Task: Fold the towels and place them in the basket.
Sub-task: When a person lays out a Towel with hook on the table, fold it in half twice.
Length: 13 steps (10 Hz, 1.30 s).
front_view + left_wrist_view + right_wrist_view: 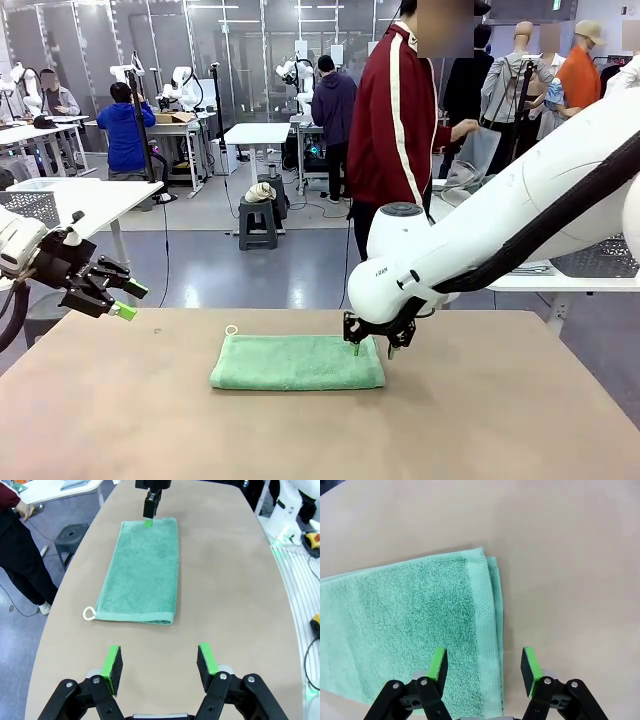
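Left of the green towel (297,362), entry one: what is the left gripper (130,301) doing? (M.)

Hovering over the left edge of the table (480,420), well apart from the towel, jaws apart, nothing between them. From its wrist, the towel lies ahead, long side running away, with the corner loop (88,613) at the near left. (K.)

And the towel itself? (M.)

Folded flat, lengthwise across the middle of the tan table. The right gripper (372,348) points down at the towel's right end, jaws spread. One green pad (439,662) is over the cloth inward of the hemmed short edge, the other over bare table just beside it. Contact with the cloth: cannot tell. (K.)

Any writing? (M.)

Small print on the right arm, too small to read. (K.)

Behind the towel? (M.)

A person (395,120) in a dark red jacket at the far side. Grey floor, white tables, a stool (258,222). (K.)
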Tool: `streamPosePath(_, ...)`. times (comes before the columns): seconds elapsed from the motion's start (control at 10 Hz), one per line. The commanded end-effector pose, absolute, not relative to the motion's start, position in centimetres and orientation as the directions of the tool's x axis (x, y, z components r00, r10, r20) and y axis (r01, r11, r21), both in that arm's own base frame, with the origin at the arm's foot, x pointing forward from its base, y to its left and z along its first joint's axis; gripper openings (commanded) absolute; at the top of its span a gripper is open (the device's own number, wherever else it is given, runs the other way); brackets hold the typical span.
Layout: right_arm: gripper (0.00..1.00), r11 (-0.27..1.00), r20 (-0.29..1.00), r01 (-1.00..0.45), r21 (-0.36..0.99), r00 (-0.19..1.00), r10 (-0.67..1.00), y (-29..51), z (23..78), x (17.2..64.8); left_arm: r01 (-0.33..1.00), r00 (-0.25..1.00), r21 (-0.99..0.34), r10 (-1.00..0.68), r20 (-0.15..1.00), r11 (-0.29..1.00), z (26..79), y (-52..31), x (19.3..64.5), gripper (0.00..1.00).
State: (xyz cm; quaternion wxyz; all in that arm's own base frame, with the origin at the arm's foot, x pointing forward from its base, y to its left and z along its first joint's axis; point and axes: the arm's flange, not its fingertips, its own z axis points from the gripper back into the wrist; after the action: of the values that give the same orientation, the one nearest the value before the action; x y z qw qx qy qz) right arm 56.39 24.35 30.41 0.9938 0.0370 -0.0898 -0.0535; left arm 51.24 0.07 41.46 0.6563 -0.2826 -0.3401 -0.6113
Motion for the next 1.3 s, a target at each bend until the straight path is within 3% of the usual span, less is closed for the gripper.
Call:
streamPosePath(0.0,0.74,0.987,0.2,0.138,0.078,0.968,-0.152,25.19,29.79,56.87,0.995,0.025,0.039,-0.616,0.787,0.091,41.47,0.1,51.18,0.76)
streamPosePath(0.1,0.54,0.987,0.195,0.137,0.08,0.969,-0.15,25.21,29.66,56.91,0.995,0.025,0.039,-0.616,0.787,0.091,41.47,0.1,51.18,0.76)
streamPosePath(0.5,0.54,0.987,0.179,0.145,0.071,0.971,-0.155,24.96,29.3,57.11,0.995,0.025,0.039,-0.616,0.787,0.091,41.47,0.1,51.18,0.76)
streamPosePath(0.6,0.35,0.987,0.178,0.147,0.069,0.972,-0.157,24.93,29.32,57.12,0.995,0.025,0.039,-0.616,0.787,0.091,41.47,0.1,51.18,0.76)
streamPosePath(0.7,0.35,0.987,0.178,0.147,0.067,0.971,-0.157,24.9,29.26,57.1,0.995,0.025,0.039,-0.616,0.787,0.091,41.47,0.1,51.18,0.76)
streamPosePath(0.8,0.15,0.987,0.175,0.147,0.067,0.972,-0.157,24.85,29.16,57.13,0.995,0.025,0.039,-0.616,0.787,0.091,41.47,0.1,51.18,0.76)
streamPosePath(0.9,0.3,0.986,0.172,0.149,0.071,0.972,-0.159,24.78,29.12,57.12,0.995,0.025,0.039,-0.616,0.787,0.091,41.47,0.1,51.18,0.76)
streamPosePath(1.0,0.0,0.986,0.168,0.15,0.072,0.973,-0.16,24.65,29.18,57.15,0.995,0.025,0.039,-0.616,0.787,0.091,41.47,0.1,51.18,0.76)
streamPosePath(1.1,0.1,0.986,0.168,0.151,0.071,0.973,-0.161,24.59,29.16,57.15,0.995,0.025,0.039,-0.616,0.787,0.091,41.47,0.1,51.18,0.76)
streamPosePath(1.2,0.0,0.986,0.164,0.153,0.068,0.973,-0.162,24.49,29.15,57.21,0.995,0.025,0.039,-0.616,0.787,0.091,41.47,0.1,51.18,0.76)
